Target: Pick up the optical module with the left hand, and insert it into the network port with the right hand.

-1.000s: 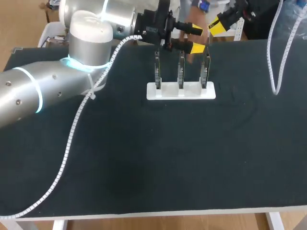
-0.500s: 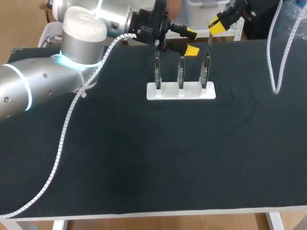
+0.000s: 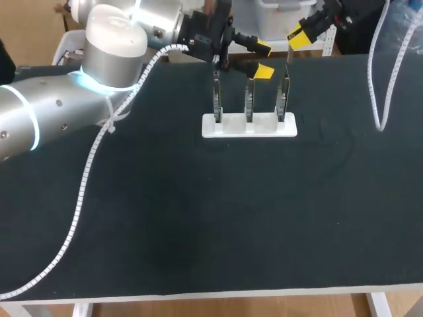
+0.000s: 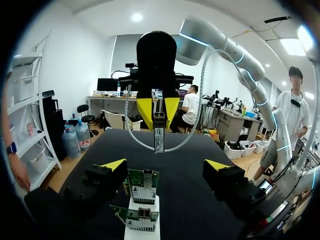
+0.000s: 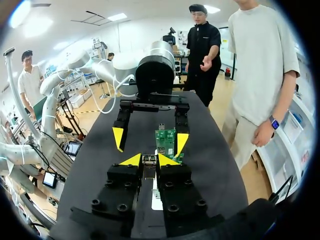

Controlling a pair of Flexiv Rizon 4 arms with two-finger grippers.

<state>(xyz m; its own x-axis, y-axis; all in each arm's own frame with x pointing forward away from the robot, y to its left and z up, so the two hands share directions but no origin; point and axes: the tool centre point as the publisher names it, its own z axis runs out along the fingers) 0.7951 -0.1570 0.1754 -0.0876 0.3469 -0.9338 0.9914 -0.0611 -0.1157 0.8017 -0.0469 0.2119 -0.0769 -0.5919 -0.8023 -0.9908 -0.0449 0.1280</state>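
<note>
1. On the far half of the black bench [image 3: 198, 211]: a white holder [image 3: 249, 125] carrying, upright in a row, the left network card [image 3: 216, 96], the middle network card [image 3: 250, 96] and the right network card [image 3: 283, 96].
2. Above and just behind the left and middle network cards: the left tool [image 3: 264, 58], on the silver left arm [image 3: 59, 119] entering from the left, with yellow-tipped fingers spread wide and nothing gripped.
3. From the left wrist: two of the network cards and the holder's end low between those wide tips, touching neither.
4. Raised over the bench's far side, near the right network card: the right tool [image 3: 299, 38], facing the left tool.
5. Pinched from two sides between the right tool's narrowly set tips: the optical module [image 4: 159, 132], a slim silver bar, upright, free end pointing down.
6. From the right wrist: the gripped end of the optical module snug between both yellow tips, with one network card and the left tool's open fingers just ahead.
7. In the air, apart from the cards and the holder: the optical module; directly over the right network card or beside it, cannot tell.
8. Along the left arm and down across the bench: a white spiral-wrapped cable [image 3: 86, 198].
9. At the bench's right side: a second white cable [image 3: 380, 86], hanging in a loop over the surface.
</note>
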